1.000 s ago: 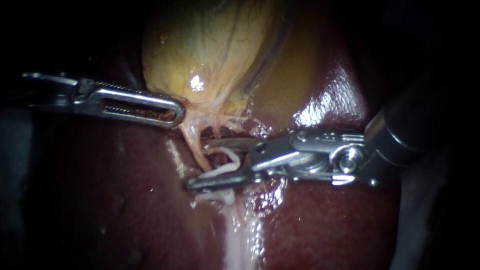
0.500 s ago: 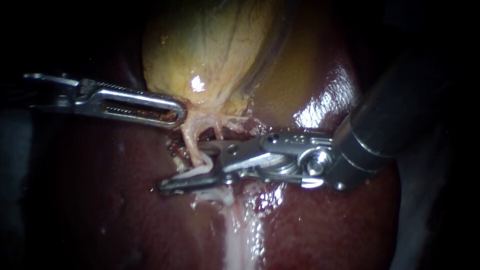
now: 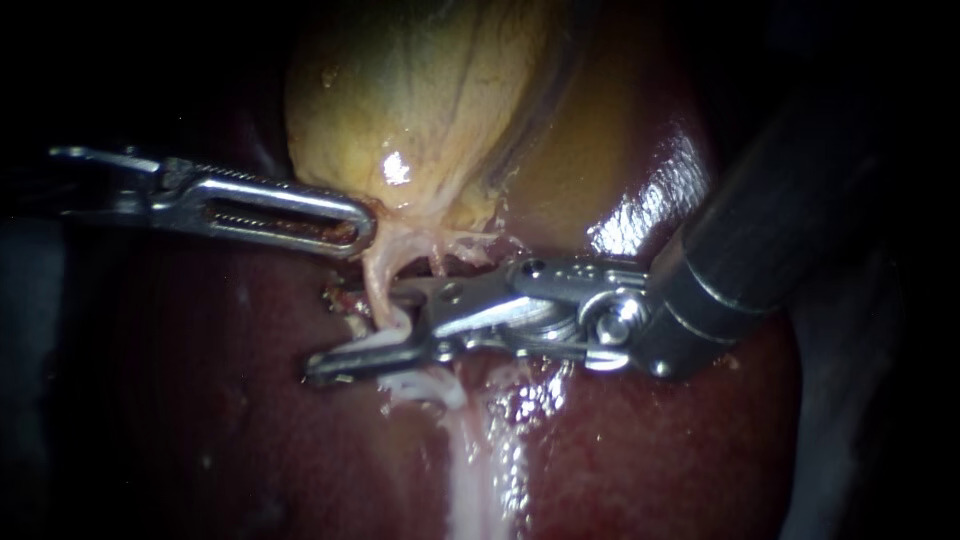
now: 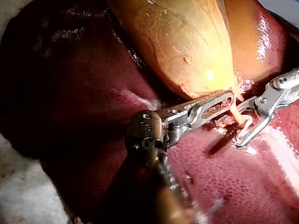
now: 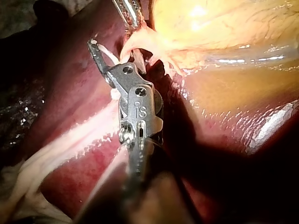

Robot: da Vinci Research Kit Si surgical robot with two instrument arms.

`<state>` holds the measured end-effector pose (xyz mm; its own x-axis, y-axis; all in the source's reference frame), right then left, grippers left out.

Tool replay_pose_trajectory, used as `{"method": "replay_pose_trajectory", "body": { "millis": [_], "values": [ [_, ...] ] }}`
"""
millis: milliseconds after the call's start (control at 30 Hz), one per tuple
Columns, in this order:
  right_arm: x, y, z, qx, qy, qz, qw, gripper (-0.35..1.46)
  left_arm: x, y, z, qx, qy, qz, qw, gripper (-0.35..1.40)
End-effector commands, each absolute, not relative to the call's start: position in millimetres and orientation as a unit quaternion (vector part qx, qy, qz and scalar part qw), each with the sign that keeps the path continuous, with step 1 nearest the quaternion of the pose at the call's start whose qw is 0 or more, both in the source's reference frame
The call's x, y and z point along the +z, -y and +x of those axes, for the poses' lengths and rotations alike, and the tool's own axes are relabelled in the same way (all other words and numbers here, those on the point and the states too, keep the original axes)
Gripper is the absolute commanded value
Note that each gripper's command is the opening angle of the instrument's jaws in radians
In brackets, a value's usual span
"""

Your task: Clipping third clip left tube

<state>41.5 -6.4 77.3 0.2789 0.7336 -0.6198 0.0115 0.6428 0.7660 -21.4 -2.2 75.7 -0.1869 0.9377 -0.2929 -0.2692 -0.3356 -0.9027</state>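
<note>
Left tube (image 3: 378, 285) | between right instrument's (image 3: 348, 333) parted claw | left instrument's (image 3: 362, 228) claw clamps gallbladder (image 3: 420, 110)

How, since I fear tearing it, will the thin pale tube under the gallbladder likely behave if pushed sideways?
Probably floppy: the tube is a thin strand that bends between the gallbladder and the liver. Likely slippery, as the tissue around it glistens wet. It looks fragile too, far thinner than the right instrument straddling it.
</note>
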Motion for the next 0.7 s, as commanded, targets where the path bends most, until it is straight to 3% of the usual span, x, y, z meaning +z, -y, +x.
{"method": "replay_pose_trajectory", "body": {
  "millis": [33, 567, 633, 667, 700],
  "values": [
    [77.3, 6.4, 41.5, 0.25, -0.546, 0.341, 0.724, 0.45, 75.7, 2.2, -21.4, 0.678, 0.366, -0.456, 0.445, -0.35],
    [77.3, 5.5, 41.7, 0.252, -0.553, 0.341, 0.717, 0.35, 75.8, 2.2, -21.6, 0.678, 0.367, -0.456, 0.445, -0.35],
    [77.3, 5.5, 41.4, 0.256, -0.551, 0.345, 0.716, 0.2, 75.8, 2.2, -21.6, 0.678, 0.367, -0.456, 0.445, -0.35],
    [77.2, 5.6, 40.9, 0.27, -0.545, 0.356, 0.709, -0.09, 75.8, 2.2, -21.6, 0.678, 0.367, -0.456, 0.445, -0.35],
    [77.2, 5.6, 40.6, 0.281, -0.54, 0.365, 0.705, -0.27, 75.8, 2.2, -21.6, 0.678, 0.367, -0.456, 0.445, -0.35]
  ]
}}
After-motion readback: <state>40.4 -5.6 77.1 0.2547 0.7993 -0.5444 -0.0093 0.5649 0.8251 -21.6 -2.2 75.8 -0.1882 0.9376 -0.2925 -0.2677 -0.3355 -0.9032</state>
